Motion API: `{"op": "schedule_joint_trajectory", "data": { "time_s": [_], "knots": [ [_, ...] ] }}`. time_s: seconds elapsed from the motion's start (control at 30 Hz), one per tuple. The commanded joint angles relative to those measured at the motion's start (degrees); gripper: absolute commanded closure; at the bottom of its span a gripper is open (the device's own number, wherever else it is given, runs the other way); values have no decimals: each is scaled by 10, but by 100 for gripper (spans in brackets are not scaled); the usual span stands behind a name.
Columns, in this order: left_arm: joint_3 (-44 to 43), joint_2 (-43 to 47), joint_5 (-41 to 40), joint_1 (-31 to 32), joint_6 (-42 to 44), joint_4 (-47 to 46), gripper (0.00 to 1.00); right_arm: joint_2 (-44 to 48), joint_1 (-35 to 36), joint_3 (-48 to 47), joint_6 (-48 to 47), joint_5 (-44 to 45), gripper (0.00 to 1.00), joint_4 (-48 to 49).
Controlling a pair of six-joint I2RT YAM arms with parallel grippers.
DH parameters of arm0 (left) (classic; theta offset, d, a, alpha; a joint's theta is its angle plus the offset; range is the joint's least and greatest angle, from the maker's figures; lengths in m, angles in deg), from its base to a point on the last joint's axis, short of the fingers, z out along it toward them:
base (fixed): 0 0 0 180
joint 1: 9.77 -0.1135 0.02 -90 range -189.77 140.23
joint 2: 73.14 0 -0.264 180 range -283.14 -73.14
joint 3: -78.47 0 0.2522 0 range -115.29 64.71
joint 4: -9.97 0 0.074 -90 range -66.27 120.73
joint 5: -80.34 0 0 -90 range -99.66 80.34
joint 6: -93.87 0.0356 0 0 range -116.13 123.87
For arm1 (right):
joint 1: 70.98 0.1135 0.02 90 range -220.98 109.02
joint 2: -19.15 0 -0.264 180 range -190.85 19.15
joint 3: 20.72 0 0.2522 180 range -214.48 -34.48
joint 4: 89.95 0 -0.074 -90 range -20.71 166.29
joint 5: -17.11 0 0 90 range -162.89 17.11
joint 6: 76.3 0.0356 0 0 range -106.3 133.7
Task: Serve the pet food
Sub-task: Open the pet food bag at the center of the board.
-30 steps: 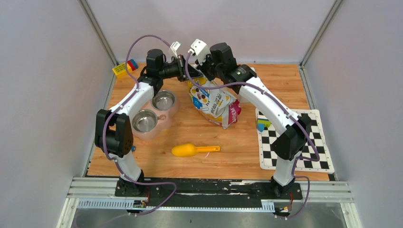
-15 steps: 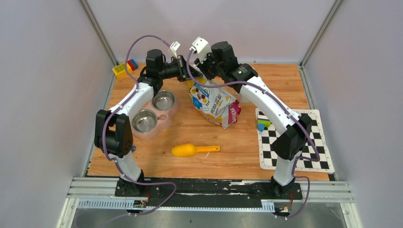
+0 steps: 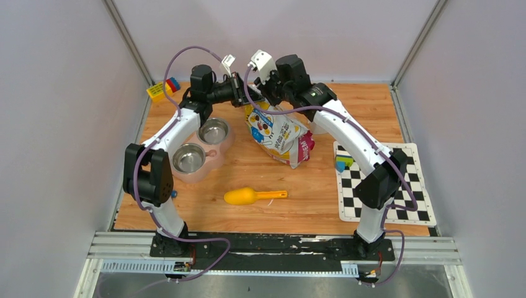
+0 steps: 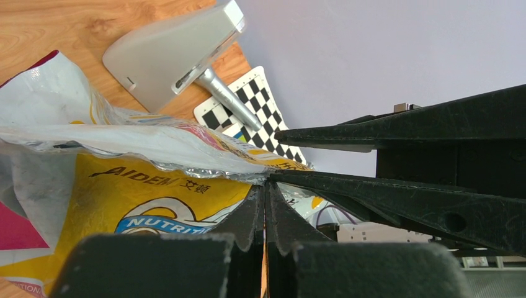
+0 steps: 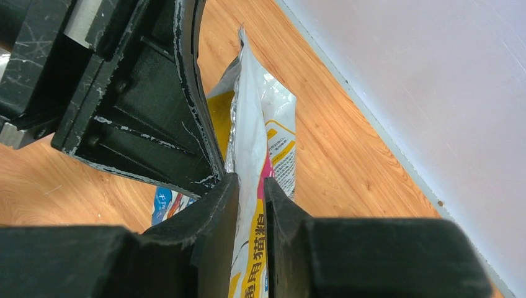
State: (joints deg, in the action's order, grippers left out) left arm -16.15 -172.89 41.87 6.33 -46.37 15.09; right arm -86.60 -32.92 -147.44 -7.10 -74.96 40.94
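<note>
Tabletop: a wooden surface that carried everything below.
Pet food: no loose kibble could be seen; what showed was its bag, yellow and white with a cartoon cat and a magenta bottom.
Bag position: it sat at the far middle of the tabletop, just right of the bowl. Its bottom rested toward the near right and its top edge was raised between the two arms.
Bag mouth: the left wrist view showed the crinkled top edge with a strip of silver lining and the word "NUTRITIOUS" below it.
Left end effector: it was closed, with its fingertips pinched together on the bag's top edge.
Right end effector: its fingers stood a little apart, with the bag's upper edge running through the gap between them.
Arms: both reached to the far middle, and their end effectors almost met at the bag's top.
Bowl: a pink double bowl with two steel cups, left of the bag.
Scoop: yellow, lying flat near the bag's near side but apart from it, with its handle pointing right.
Checkered mat: it lay at the right edge, with small blocks on its far corner.
Toy bricks: they sat at the far left corner.
</note>
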Motion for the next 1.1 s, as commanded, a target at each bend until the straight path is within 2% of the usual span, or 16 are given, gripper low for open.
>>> {"op": "schedule_joint_trajectory", "data": {
  "time_s": [0.0, 0.3, 0.67, 1.07],
  "knots": [
    [1, 41, 6, 1, 3, -30, 100, 14, -1, 1, 7, -13, 78, -4],
    [5, 43, 2, 2, 1, -27, 100, 25, -2, 17, 9, -22, 80, -8],
    [12, 48, -1, 2, -8, -34, 100, 23, -2, 1, 11, -14, 100, -14],
    [10, 70, -26, 3, 32, 15, 100, 31, -3, 1, -17, 15, 100, -1]
  ]
}}
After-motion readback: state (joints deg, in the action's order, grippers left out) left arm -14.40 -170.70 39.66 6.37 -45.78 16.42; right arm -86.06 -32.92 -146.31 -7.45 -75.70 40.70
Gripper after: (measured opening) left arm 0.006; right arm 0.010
